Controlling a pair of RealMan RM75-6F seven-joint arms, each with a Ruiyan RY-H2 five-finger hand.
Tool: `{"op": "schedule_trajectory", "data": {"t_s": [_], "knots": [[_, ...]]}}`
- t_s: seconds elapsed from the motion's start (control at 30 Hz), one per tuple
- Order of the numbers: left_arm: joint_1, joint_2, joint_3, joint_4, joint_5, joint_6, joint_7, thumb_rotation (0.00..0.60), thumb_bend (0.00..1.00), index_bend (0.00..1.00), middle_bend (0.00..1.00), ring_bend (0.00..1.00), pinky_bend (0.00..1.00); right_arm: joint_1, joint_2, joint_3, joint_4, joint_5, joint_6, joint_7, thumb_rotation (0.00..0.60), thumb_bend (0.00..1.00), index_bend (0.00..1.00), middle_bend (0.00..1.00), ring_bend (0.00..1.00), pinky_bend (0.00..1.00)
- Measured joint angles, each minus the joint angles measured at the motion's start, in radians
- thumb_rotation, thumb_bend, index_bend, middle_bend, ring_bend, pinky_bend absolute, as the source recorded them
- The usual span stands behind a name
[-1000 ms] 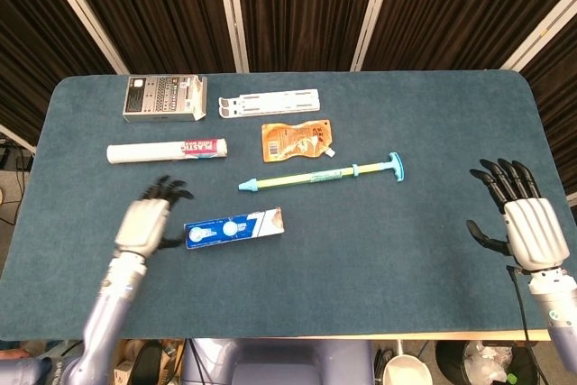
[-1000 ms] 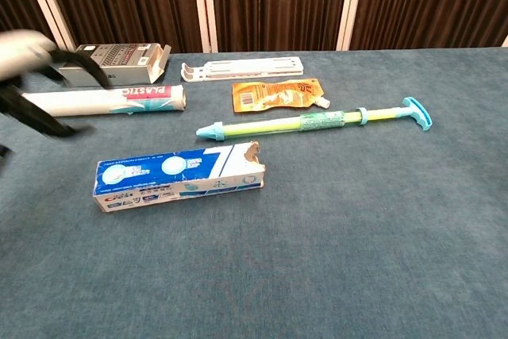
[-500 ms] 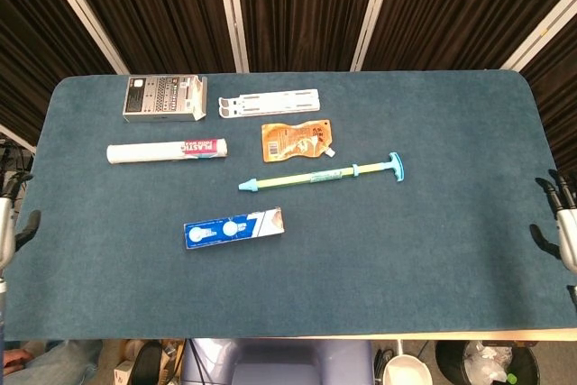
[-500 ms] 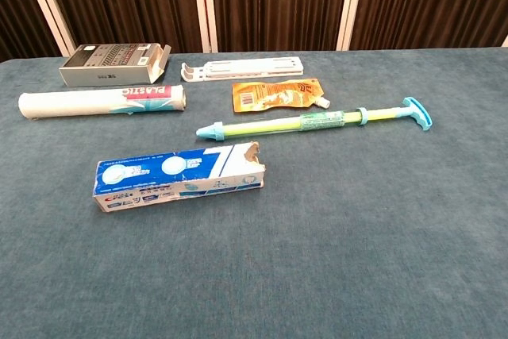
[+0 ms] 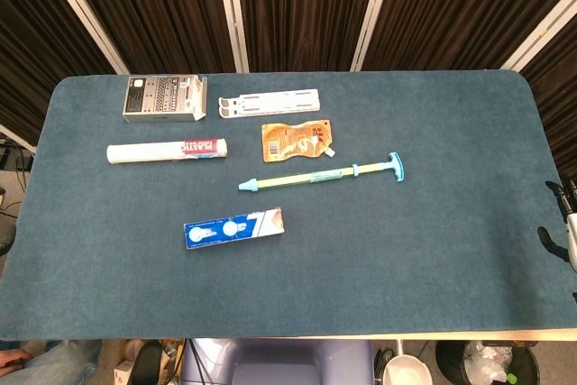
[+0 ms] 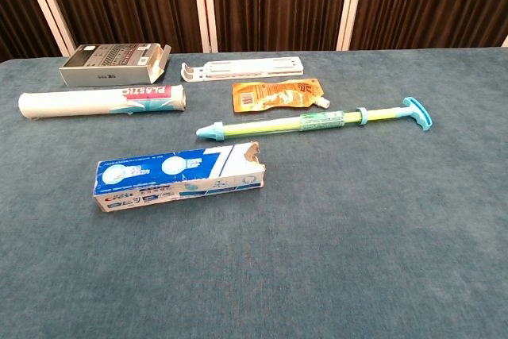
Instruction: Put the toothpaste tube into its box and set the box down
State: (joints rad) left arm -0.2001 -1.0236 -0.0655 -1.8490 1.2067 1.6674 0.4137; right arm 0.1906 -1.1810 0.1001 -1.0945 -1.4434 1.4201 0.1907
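The blue and white toothpaste box (image 5: 233,228) (image 6: 178,176) lies flat on the blue table (image 5: 406,268), left of centre, with its torn flap open at the right end. No separate toothpaste tube shows, and I cannot see inside the box. My right hand (image 5: 564,223) is only a sliver at the right edge of the head view, off the table and far from the box, fingers apart and empty. A dark tip (image 5: 4,245) at the left edge of that view may be my left hand. The chest view shows neither hand.
Behind the box lie a white roll marked PLASTIC (image 5: 167,150) (image 6: 101,102), a grey carton (image 5: 163,98) (image 6: 111,64), a white bracket (image 5: 270,102), an orange pouch (image 5: 296,141) and a long teal and yellow pump (image 5: 322,174) (image 6: 313,122).
Both hands have drawn back off the table: the left from beside the box to the left edge, the right down to the right edge. The box has not moved.
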Motion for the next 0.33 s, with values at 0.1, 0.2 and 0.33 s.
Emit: {"op": "schedule_trajectory", "data": {"t_s": [0.1, 0.2, 0.33], "knots": [[0.005, -0.012, 0.0, 0.011, -0.004, -0.017, -0.003, 0.6, 0.33, 0.31, 0.17, 0.03, 0.14, -0.006, 0.01, -0.015, -0.004, -0.018, -0.002, -0.006, 0.6, 0.31, 0.18, 0.12, 0.04, 0.03], [0.01, -0.035, 0.006, 0.034, -0.006, -0.037, -0.001, 0.6, 0.33, 0.32, 0.17, 0.03, 0.14, -0.009, 0.013, -0.023, -0.011, -0.024, -0.009, 0.001, 0.6, 0.31, 0.18, 0.12, 0.04, 0.03], [0.018, -0.075, 0.008, 0.08, -0.011, -0.055, -0.011, 0.6, 0.33, 0.32, 0.17, 0.03, 0.14, -0.007, 0.01, -0.022, -0.017, -0.027, -0.016, 0.027, 0.6, 0.31, 0.18, 0.12, 0.04, 0.03]]}}
